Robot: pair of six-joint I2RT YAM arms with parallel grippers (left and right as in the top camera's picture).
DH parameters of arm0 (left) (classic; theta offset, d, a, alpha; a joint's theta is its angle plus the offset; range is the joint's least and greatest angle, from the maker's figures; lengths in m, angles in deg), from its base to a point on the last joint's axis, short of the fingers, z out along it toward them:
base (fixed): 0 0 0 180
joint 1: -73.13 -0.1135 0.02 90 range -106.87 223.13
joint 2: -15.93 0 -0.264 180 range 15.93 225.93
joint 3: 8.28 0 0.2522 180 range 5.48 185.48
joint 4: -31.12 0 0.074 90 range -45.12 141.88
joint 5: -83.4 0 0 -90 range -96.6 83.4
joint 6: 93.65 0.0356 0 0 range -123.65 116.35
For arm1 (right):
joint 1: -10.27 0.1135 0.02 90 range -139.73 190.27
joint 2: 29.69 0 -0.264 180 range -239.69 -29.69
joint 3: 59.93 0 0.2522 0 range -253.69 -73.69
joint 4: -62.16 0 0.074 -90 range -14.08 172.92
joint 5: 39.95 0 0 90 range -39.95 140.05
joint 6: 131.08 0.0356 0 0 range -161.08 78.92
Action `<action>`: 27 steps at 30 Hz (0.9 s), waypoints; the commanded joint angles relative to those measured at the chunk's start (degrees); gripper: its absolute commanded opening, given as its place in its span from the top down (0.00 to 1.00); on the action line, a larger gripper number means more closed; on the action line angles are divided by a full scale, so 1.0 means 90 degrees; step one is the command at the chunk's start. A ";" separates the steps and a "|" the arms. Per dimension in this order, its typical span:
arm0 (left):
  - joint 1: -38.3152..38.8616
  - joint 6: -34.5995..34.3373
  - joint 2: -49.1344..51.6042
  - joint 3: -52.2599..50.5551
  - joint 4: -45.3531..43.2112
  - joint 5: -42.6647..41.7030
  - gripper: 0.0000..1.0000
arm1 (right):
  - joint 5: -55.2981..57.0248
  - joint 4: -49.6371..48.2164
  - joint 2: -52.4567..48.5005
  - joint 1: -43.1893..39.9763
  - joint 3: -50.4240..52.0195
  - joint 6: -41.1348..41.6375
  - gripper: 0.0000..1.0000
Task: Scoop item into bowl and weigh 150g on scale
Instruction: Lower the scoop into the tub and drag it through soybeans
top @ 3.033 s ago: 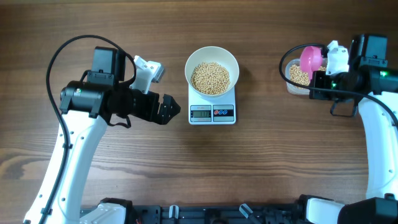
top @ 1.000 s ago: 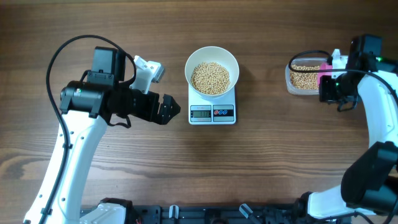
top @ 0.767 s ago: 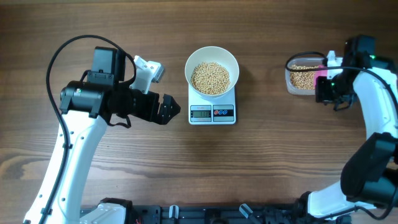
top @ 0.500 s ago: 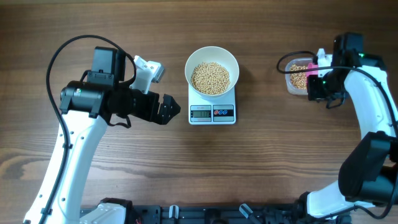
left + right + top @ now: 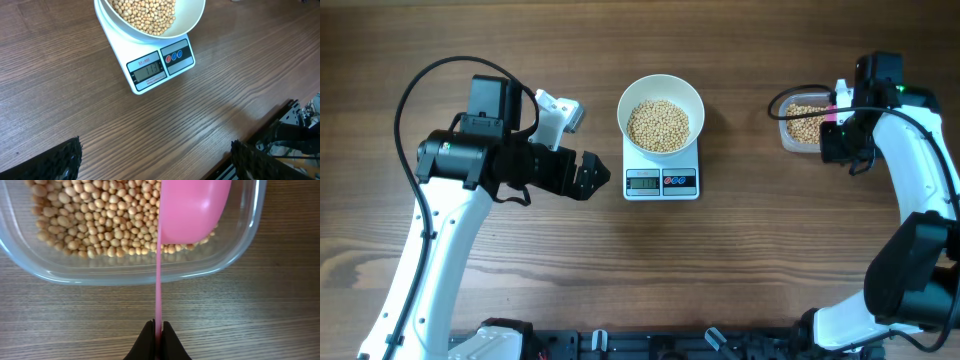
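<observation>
Right gripper (image 5: 156,330) clenched on pink scoop (image 5: 192,210) above tub (image 5: 125,274), left gripper (image 5: 160,161) released; handle twisting would spill soybeans (image 5: 100,225).

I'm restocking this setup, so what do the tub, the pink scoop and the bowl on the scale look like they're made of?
The tub looks like clear plastic: see-through, slightly glossy walls. The pink scoop is probably plastic too: smooth, evenly coloured, with a thin handle. The white bowl is smooth and plain; ceramic or plastic, can't tell.
</observation>
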 commanded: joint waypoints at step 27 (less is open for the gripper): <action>0.0029 0.0129 -0.0107 0.0029 0.0000 -0.0121 0.00 | -0.2669 -0.0068 -0.0398 -0.0104 0.0029 0.0148 0.96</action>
